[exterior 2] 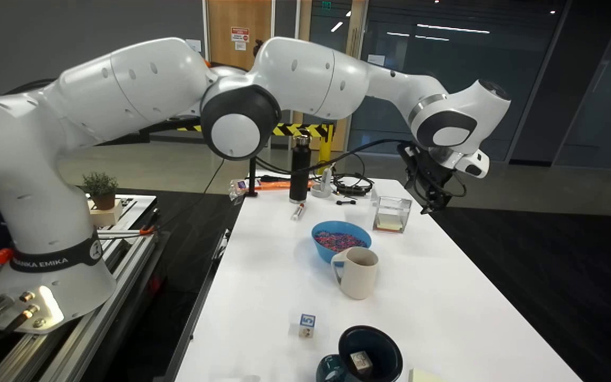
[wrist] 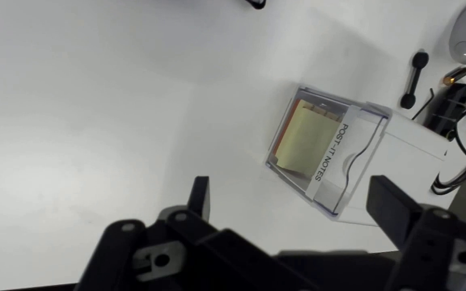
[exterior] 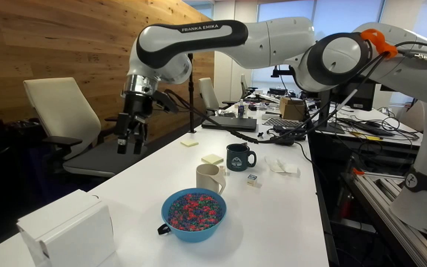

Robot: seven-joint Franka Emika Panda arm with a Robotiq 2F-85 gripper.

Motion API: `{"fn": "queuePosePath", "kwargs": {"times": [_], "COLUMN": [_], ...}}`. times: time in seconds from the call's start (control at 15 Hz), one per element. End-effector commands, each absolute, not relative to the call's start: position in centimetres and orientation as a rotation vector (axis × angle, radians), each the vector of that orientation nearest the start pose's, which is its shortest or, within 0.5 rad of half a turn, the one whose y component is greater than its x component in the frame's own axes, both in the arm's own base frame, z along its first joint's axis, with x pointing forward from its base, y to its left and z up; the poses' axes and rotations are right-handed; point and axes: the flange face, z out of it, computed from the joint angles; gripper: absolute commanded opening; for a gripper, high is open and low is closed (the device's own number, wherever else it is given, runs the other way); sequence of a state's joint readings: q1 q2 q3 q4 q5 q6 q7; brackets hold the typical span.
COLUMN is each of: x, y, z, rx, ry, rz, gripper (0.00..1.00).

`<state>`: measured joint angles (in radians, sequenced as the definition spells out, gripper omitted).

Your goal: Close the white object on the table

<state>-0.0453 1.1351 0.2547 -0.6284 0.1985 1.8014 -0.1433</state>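
Note:
The white object, a rectangular box, stands on the white table (exterior: 272, 222) at the lower left of an exterior view (exterior: 78, 237). In an exterior view from the far end it looks see-through (exterior 2: 393, 209), with yellow notes inside. The wrist view shows its clear front labelled POST-IT NOTES and a plain white part (wrist: 409, 165) reaching right. How far its clear flap stands open is hard to tell. My gripper (wrist: 289, 182) is open and empty, above the table near the box, apart from it. It also shows in both exterior views (exterior: 129, 148) (exterior 2: 428, 208).
A blue bowl (exterior: 195, 235) of coloured beads stands beside the box, with a beige mug (exterior: 206, 181) behind it. A dark mug (exterior: 237, 157), a letter block (exterior: 252, 180) and sticky notes (exterior: 212, 159) lie further along. A black bottle (exterior 2: 300, 172) and cables (exterior 2: 353, 185) stand near the box.

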Motion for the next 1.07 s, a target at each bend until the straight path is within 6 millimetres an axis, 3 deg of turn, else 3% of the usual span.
{"fn": "queuePosePath", "kwargs": {"times": [0.0, 0.53, 1.0], "x": [79.4, 77.5, 79.1], "y": [6.2, 2.2, -0.9], "z": [33.1, 34.8, 36.7], "rx": [-2.772, -2.682, -2.839], "ry": [-0.222, -0.168, -0.039], "rz": [-0.018, 0.154, -0.06], "gripper": [1.0, 1.0, 1.0]}}
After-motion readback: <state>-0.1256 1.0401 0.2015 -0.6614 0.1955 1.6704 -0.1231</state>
